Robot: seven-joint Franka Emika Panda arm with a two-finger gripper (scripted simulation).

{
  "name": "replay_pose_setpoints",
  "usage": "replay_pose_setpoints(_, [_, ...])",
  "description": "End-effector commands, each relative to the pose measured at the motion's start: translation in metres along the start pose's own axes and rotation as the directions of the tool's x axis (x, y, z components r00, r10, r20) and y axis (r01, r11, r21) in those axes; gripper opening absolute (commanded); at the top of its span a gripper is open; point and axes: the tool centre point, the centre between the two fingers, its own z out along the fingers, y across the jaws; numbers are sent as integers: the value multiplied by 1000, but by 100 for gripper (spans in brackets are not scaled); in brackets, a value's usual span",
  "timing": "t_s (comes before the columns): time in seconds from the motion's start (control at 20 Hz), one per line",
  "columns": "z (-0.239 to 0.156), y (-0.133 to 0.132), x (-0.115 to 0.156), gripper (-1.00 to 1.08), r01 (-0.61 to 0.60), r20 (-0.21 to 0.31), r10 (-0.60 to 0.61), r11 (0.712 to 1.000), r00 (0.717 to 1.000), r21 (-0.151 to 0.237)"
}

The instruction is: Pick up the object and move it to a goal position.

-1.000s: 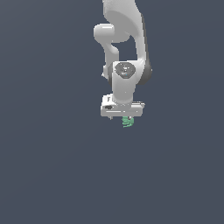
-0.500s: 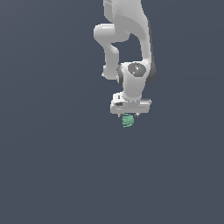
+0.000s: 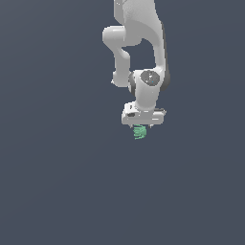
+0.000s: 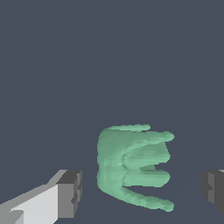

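Carrying the gripper (image 3: 143, 123) a little toward the exterior view's right compared with one second ago, and turning the wrist as well. Leaving the green object (image 3: 139, 132) in nearly the same place, slightly below and right of the centre of the exterior frame and just under the white gripper body.

Holding the two fingers (image 4: 70, 194) spread wide at this moment, one on each side of the green object (image 4: 131, 168), with a clear strip of grey floor (image 4: 109, 52) showing between each pad and the lump. Not touching it yet, so not gripping anything.

Probably lining up for the grasp. Keeping the fingers wide most likely to let the lobes pass between them without being knocked. Seeing in the wrist view several ridged lobes all pointing toward one finger, with the rounded back of the lump facing the other. Judging from this that the pads will be pressing on the lobe tips and on the back, along the length of the lobes. Facing some risk here: narrow tips giving a small contact area, and the lump perhaps twisting or slipping when squeezed.

Sitting not quite centred between the fingers, with the object somewhat nearer the light-coloured finger, so one pad may be reaching it first and pushing it sideways.

Not being able to tell how high above the floor the fingertips are hanging. Not seeing any goal mark in either view, so still at the early part of the task: grasping not done, lifting and carrying still to come.
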Motion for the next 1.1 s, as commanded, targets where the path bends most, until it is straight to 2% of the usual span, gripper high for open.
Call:
replay_pose_setpoints(0.0, [9, 0, -1, 100, 0, 1, 0, 1000, 1000, 0])
replay_pose_setpoints(0.3, [36, 0, -2, 100, 0, 0, 0, 1000, 1000, 0])
replay_pose_setpoints(0.55, [43, -1, -1, 100, 0, 0, 0, 1000, 1000, 0])
replay_pose_setpoints(0.6, [43, -1, -1, -100, 0, 0, 0, 1000, 1000, 0])
replay_pose_setpoints(1.05, [43, -1, -1, -100, 0, 0, 0, 1000, 1000, 0])
